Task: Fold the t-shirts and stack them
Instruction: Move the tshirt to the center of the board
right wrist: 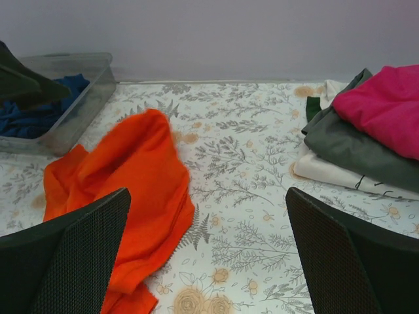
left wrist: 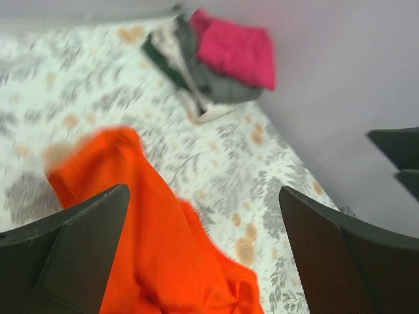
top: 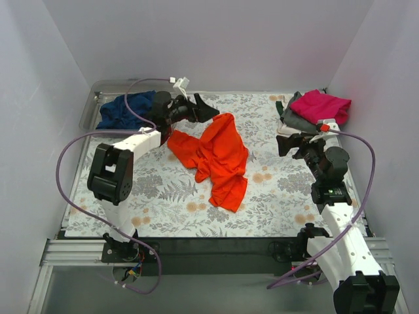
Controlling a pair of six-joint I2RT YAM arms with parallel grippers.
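Flowery mat [top: 281, 196] being used as flat folding spot. Orange-red shirt [top: 219, 157] being left crumpled in middle of mat, not yet folded, likely next job. Navy shirt [top: 121, 112] being kept waiting in clear tub [top: 87, 114], far left. Pink shirt [top: 321, 106] being stacked on grey shirt [top: 298, 122], far right. Left gripper [top: 204, 110] being held over orange-red shirt's far edge, fingers spread wide, nothing pinched. Right gripper [top: 284, 142] being held beside pile, fingers spread, nothing pinched.

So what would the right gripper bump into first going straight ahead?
The right gripper would probably meet the far wall first, beyond the gap between the orange shirt and the folded pile; depth is unclear.
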